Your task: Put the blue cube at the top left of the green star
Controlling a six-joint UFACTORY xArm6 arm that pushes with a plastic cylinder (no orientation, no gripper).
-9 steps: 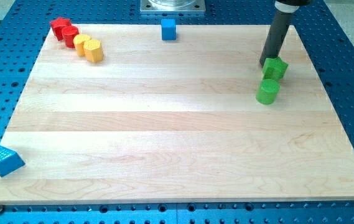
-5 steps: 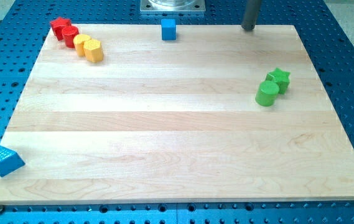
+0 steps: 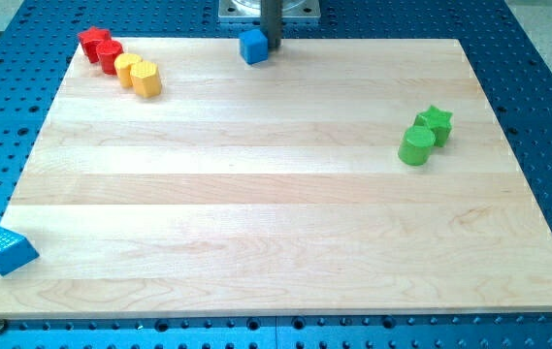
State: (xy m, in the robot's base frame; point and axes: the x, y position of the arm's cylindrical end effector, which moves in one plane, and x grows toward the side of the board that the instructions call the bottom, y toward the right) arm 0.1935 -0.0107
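The blue cube (image 3: 252,46) sits at the top edge of the wooden board (image 3: 256,194), near the middle, turned slightly. My tip (image 3: 273,45) stands right against the cube's right side. The green star (image 3: 435,123) lies far off at the view's right, touching a green cylinder (image 3: 416,146) at its lower left.
A red star (image 3: 92,41), a red cylinder (image 3: 110,55), and two yellow blocks (image 3: 128,68) (image 3: 146,79) form a diagonal row at the top left. A blue triangular block (image 3: 9,251) lies at the board's bottom left corner.
My tip has moved from beside the green star, along the top edge, to the blue cube's right side. The star has shifted down right. The cube has shifted left and turned.
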